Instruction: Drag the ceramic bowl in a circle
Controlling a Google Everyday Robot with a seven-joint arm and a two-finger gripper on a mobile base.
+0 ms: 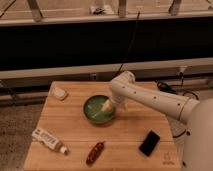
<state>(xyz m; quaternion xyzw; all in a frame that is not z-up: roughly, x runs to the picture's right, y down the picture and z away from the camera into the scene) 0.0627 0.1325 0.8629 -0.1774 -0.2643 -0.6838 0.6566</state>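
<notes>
Light wooden table (70,122) fills the lower half of the frame. At lower left lies a white flat tube (48,140), with a small pale lump (59,93) above it near the table's upper left corner. Both are well apart from the action. A reddish-brown oblong object (95,152) lies at bottom centre, near the bowl but not touching it.

The glossy green round ceramic bowl (97,110) sits upright at table centre with its mouth facing up. It is round, so it has no long axis and no heading.

Key relation: the pale two-finger gripper (107,105) is down inside the bowl's right half, against or just beside the right-hand wall. Most of the bowl therefore lies left of it in the frame. The jaws are spread wide, not clenched. I cannot tell whether they straddle the rim or only press on the inside.

There is only one arm, the white jointed arm (150,100), and it reaches in from the right edge. A black flat rectangular phone (149,143) lies at lower right, below the arm and apart from the bowl.

My judgement is that a circular drag should pass closest to the oblong object and the phone.
</notes>
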